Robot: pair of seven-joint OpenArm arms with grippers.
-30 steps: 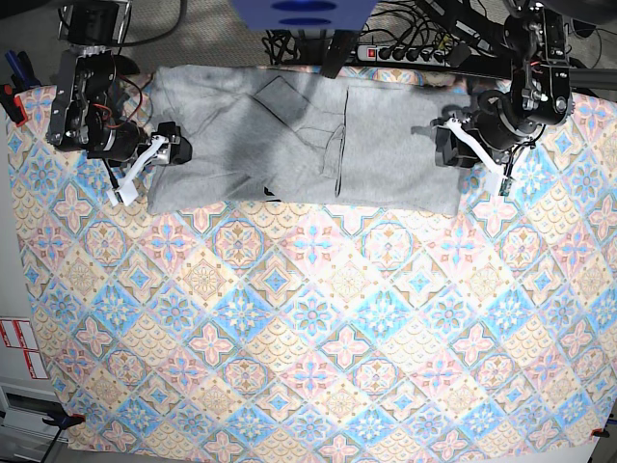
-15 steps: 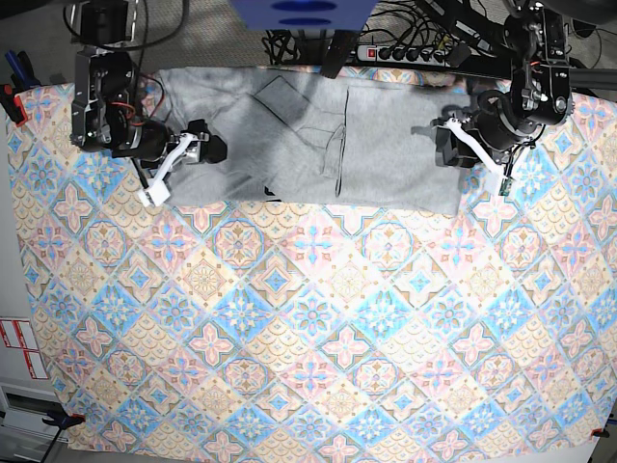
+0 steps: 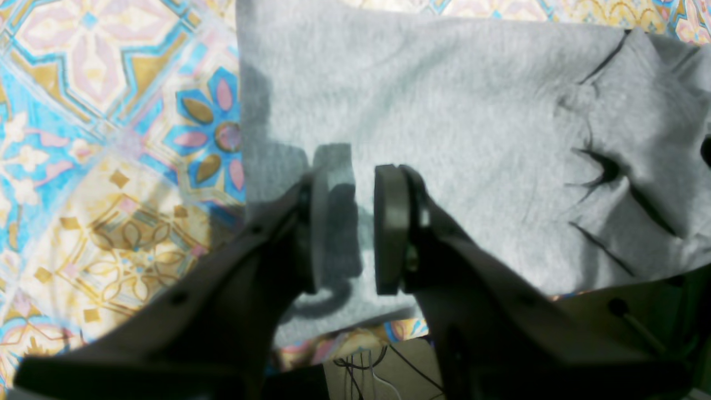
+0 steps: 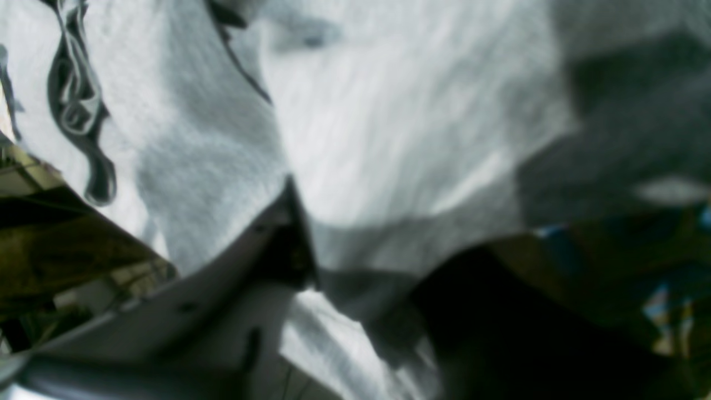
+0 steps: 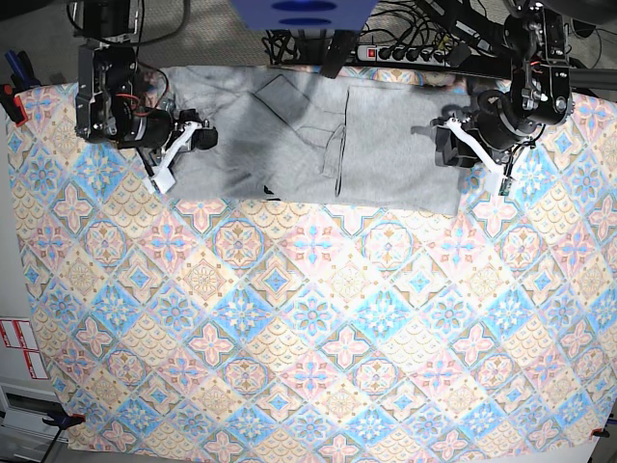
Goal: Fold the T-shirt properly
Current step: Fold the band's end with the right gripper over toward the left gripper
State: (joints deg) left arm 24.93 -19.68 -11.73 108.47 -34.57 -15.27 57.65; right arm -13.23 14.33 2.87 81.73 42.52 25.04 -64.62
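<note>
Right gripper (image 4: 364,250) behind blurred T-shirt (image 4: 422,122)

We see a tile-patterned cloth (image 5: 308,318) in pastel blue, pink and cream spread wide in the base view, its stars and flowers set in diamonds. Near its lower left edge we make out a red-and-white striped item (image 5: 21,347), and a dark cable (image 5: 37,415) running close to the cloth's edge. In the left wrist view we also find thin wires (image 3: 361,366) below the cloth, beside a black object (image 3: 297,383) we cannot identify.
</note>
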